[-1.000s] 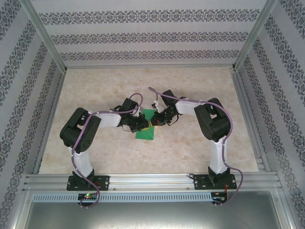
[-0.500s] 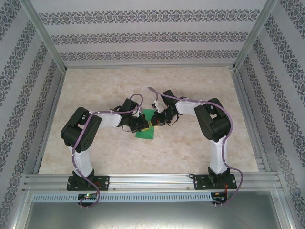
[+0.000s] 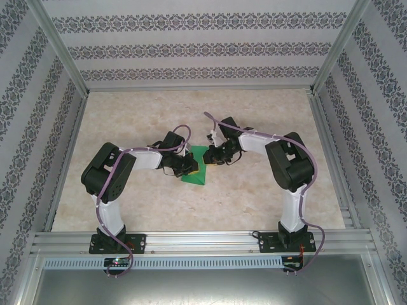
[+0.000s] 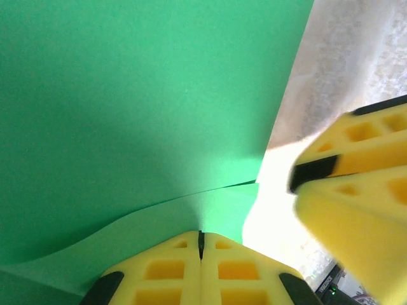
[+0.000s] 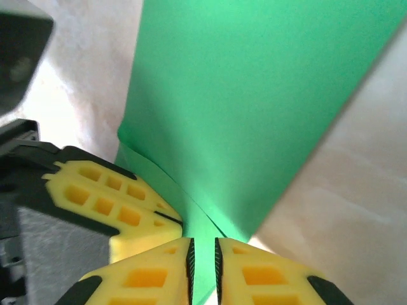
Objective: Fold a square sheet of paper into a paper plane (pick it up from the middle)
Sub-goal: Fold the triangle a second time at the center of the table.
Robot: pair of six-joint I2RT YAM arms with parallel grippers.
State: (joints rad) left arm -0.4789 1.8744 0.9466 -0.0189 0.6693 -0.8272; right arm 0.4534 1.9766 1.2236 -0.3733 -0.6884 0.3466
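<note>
The square sheet of paper point(image 3: 194, 170) is bright green and lies folded into a pointed wedge in the middle of the table, between both arms. My left gripper point(image 3: 189, 164) is at its left side, shut, with a folded layer of the sheet point(image 4: 127, 95) running into the fingertips point(image 4: 201, 236). My right gripper point(image 3: 212, 157) is at the sheet's upper right. Its jaws point(image 5: 203, 244) stand a narrow gap apart, and a strip of green paper point(image 5: 254, 95) lies loose between the pads. The right fingers point(image 4: 362, 136) appear beside the left ones point(image 5: 102, 190).
The marble-patterned table top point(image 3: 254, 114) is fenced by aluminium rails point(image 3: 203, 240) in front and wallpapered walls point(image 3: 38, 127) at the sides and back. Bare table surrounds the paper on every side.
The right jaws have parted slightly from shut. The right wrist and arm have shifted a little up and to the right. The left arm and paper have held still.
</note>
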